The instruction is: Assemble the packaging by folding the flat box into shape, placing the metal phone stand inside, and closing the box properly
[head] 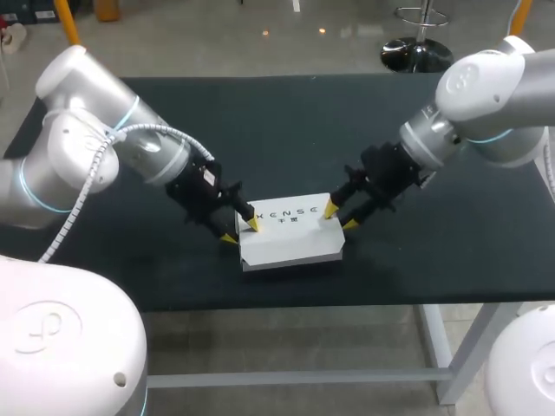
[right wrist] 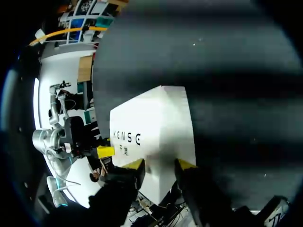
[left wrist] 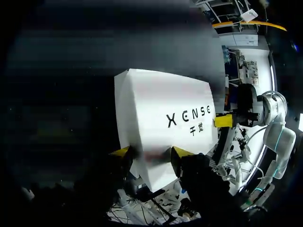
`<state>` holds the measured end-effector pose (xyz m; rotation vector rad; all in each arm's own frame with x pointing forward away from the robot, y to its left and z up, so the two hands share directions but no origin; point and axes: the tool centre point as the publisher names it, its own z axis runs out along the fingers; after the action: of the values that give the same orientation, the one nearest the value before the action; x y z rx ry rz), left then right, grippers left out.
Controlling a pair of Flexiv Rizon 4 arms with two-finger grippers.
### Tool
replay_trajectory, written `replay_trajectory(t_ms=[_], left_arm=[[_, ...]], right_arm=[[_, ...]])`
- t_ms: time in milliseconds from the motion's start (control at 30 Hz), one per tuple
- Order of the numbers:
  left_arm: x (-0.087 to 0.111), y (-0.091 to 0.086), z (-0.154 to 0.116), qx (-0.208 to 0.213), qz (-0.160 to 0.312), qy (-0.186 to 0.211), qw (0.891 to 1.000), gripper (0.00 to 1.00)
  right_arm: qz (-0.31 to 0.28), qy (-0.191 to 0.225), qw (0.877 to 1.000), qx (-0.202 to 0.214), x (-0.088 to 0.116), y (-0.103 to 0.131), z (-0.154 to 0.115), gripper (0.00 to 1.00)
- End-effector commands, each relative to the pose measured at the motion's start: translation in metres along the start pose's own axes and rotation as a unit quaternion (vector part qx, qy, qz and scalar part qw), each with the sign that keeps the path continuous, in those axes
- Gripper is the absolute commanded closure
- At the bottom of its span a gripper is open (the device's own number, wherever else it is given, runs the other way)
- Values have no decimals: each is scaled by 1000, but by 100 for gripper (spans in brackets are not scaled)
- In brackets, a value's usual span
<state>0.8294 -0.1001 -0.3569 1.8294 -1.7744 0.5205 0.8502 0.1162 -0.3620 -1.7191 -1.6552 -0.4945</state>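
Note:
A closed white box with dark lettering on its top lies on the black table near the front edge. My left gripper holds its left end, one yellow tip on the top face and one against the side. At the right end my right gripper stands the same way. In the left wrist view the box runs in between my left gripper's fingers. The right wrist view shows the box pinched by my right gripper. No metal phone stand is in sight.
The black table top stretches bare behind and to both sides of the box. Its front edge lies just in front of the box.

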Motion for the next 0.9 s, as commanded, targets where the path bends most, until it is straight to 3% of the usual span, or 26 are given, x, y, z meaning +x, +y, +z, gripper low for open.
replay_trajectory(t_ms=[33,900], left_arm=[[7,-2,1,-5,-1,-5,1000,45],[13,-9,-4,-35,-35,-23,998,44]], right_arm=[[2,2,1000,12,3,4,2,55],[36,-1,998,58,8,10,0,54]])
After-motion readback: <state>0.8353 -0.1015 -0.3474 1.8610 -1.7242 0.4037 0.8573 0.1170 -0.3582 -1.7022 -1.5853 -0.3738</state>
